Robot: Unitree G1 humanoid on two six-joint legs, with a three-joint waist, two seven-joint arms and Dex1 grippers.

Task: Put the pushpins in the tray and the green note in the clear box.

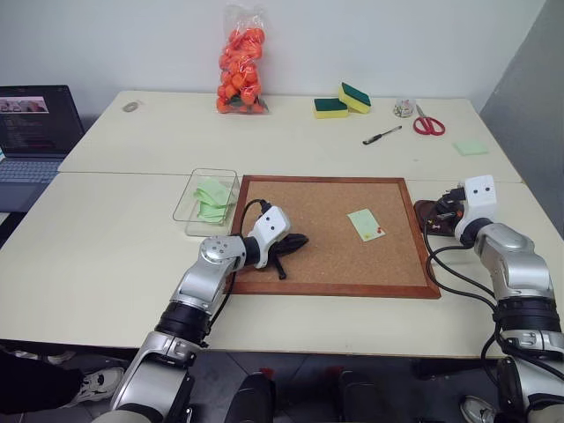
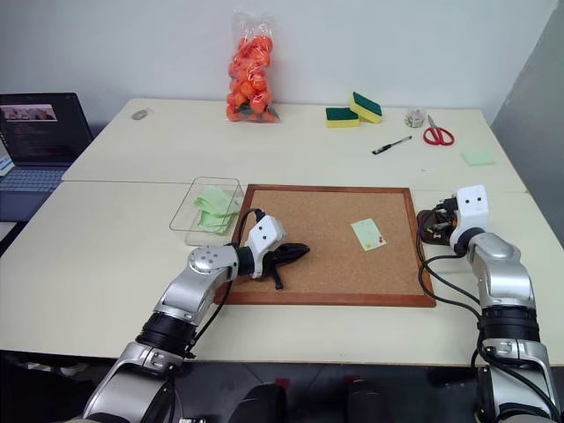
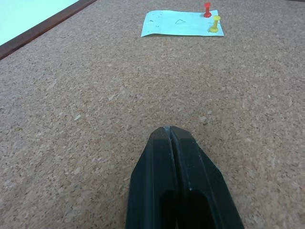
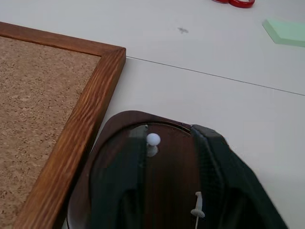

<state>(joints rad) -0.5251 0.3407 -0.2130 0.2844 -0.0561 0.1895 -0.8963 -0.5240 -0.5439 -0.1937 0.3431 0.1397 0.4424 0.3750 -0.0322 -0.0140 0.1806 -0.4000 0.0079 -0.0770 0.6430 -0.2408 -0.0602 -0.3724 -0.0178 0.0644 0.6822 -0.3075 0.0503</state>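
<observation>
Right gripper [image 4: 167,191] spread, perhaps blocking tray [image 4: 114,125].

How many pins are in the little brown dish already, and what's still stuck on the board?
Two white pins lie in the brown dish, under the open right claw. On the corkboard, a red pin and a yellow pin still hold the green note. That note must then go in the clear box.

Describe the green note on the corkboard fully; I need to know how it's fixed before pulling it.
The green note is a small, pale green paper square lying flat on the corkboard, toward its right side. Faint pen marks show on it, among them a small triangle. A red pushpin and a yellow pushpin stand along one edge, pinning it. Neither hand touches it.
</observation>
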